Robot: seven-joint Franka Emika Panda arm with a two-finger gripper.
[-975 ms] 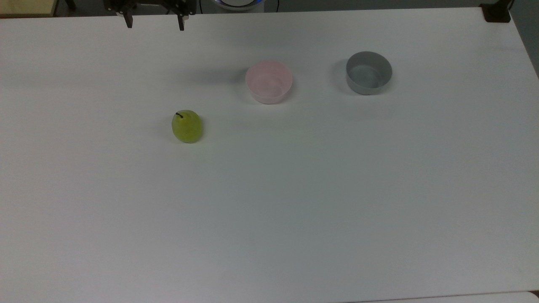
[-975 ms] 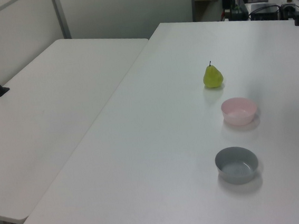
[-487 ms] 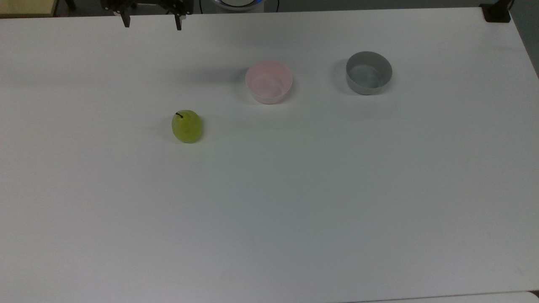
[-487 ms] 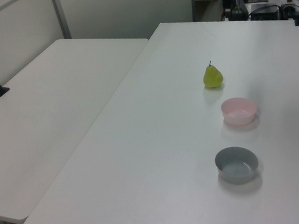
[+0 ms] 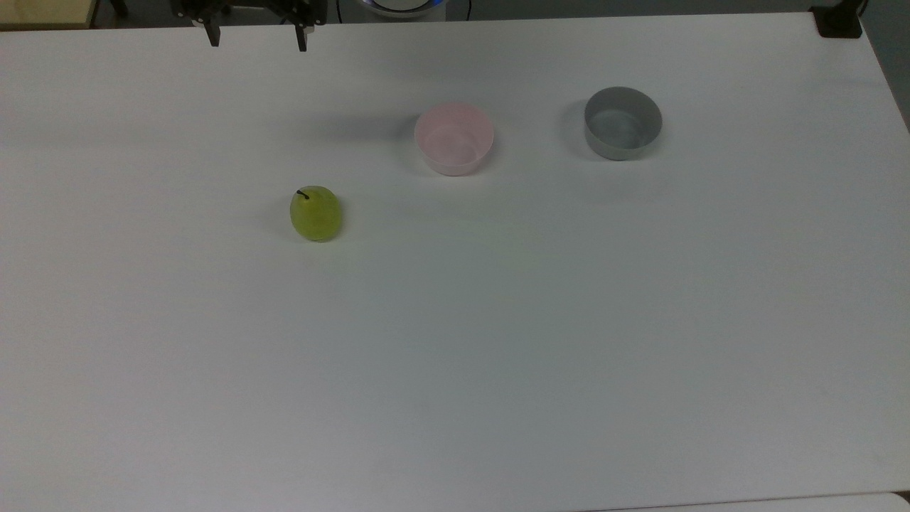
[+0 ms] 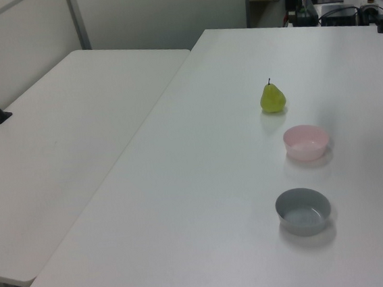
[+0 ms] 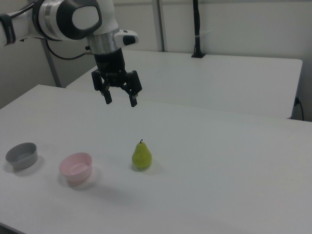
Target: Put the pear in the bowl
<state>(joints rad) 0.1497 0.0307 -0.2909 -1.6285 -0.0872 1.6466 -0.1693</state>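
Only the black two-finger hand (image 5: 254,35) has shifted, slightly, at the top view's upper left; it hangs wide open, empty. Upright on the white tabletop (image 5: 498,320), the yellow-green pear (image 5: 316,213) awaits pickup, left of the pale pink bowl (image 5: 453,138).

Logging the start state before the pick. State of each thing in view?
pear: upright on the table, stem up, not held
pink bowl: upright, empty
grey bowl: upright, empty
gripper: open, empty, in the air above the table
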